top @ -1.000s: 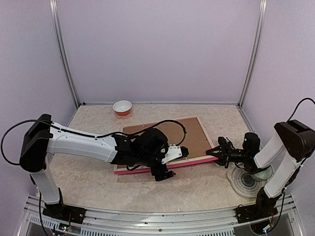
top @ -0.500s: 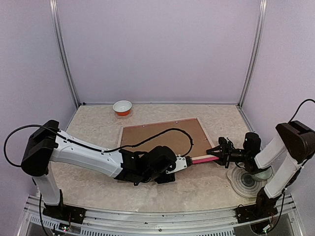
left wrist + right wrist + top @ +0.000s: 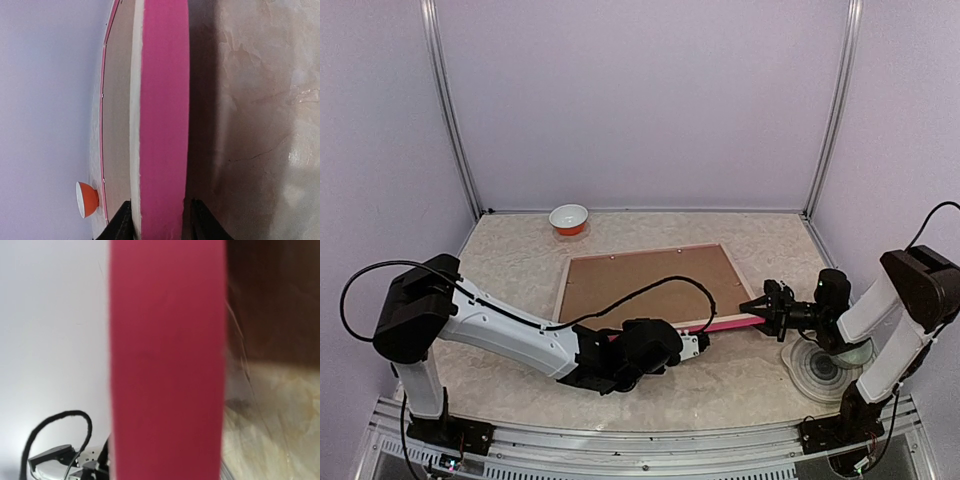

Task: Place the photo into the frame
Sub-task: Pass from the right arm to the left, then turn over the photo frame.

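Note:
The frame (image 3: pixel 730 324) lies back-up on the table, its brown backing board (image 3: pixel 640 275) on top and its pink near edge raised. My left gripper (image 3: pixel 698 342) sits at that near edge. In the left wrist view its two dark fingers (image 3: pixel 122 225) flank the pink side of the frame (image 3: pixel 162 125), one above and one below, pressed close. My right gripper (image 3: pixel 757 308) is shut on the frame's near right corner. The pink edge (image 3: pixel 167 365) fills the right wrist view and hides its fingers. The photo is out of view.
An orange and white bowl (image 3: pixel 569 218) stands at the back left of the table. A clear round stand (image 3: pixel 820 368) sits by the right arm's base. The left arm's black cable (image 3: pixel 655 290) loops over the backing board.
My left arm shifted a little at the frame's near edge, and its jaws closed around that edge. The frame's near edge tilted up. The right gripper kept its hold.

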